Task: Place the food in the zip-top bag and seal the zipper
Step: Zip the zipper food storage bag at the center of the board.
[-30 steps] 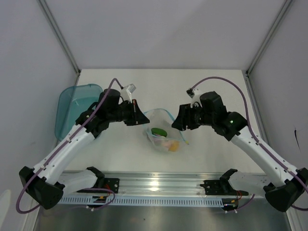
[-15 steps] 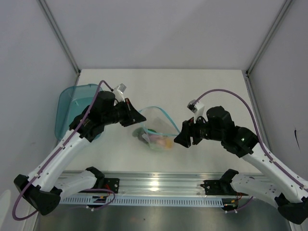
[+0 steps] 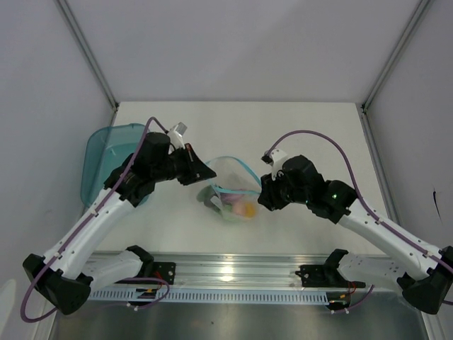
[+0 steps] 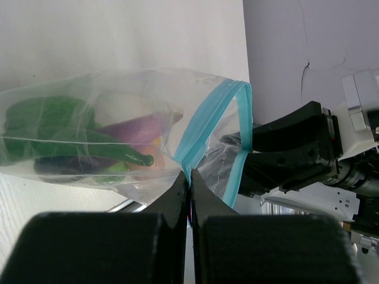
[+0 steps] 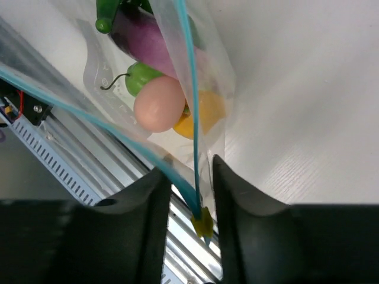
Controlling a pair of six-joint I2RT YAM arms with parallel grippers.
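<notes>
Spanning the gap between the two arms, over the near middle of the bench [image 3: 318, 134]: one zip-top bag [image 3: 230, 177], clear and floppy, its mouth gaping in a loop.

- Zipper [image 4: 204, 127]: light blue strip round the bag's mouth. Its two sides stand apart along most of their length in the top view.
- Food [image 3: 237, 205], all inside the bag and bunched at its bottom:
  - purple eggplant [image 5: 139, 38]
  - pinkish egg-shaped piece [image 5: 159, 103]
  - yellow-orange round fruit [image 5: 207, 112]
  - small green pepper [image 5: 139, 80]
  - long green pieces [image 4: 53, 115]
- Left jaws: pressed together, pinching the zipper at the bag's left corner. The left arm [image 3: 106, 212] reaches in from the tub side.
- Right jaws: standing slightly apart, straddling the zipper at the opposite corner.
  - The strip runs through the gap and crosses the tip of the left finger in the wrist view.
  - A small yellow slider tab [image 5: 202, 223] sits deep between them.
- Teal tub [image 3: 106, 156]: translucent, at the bench's left edge, well apart from the bag.
- Metal rail [image 3: 233, 273]: along the near edge, carrying both arm bases.
</notes>
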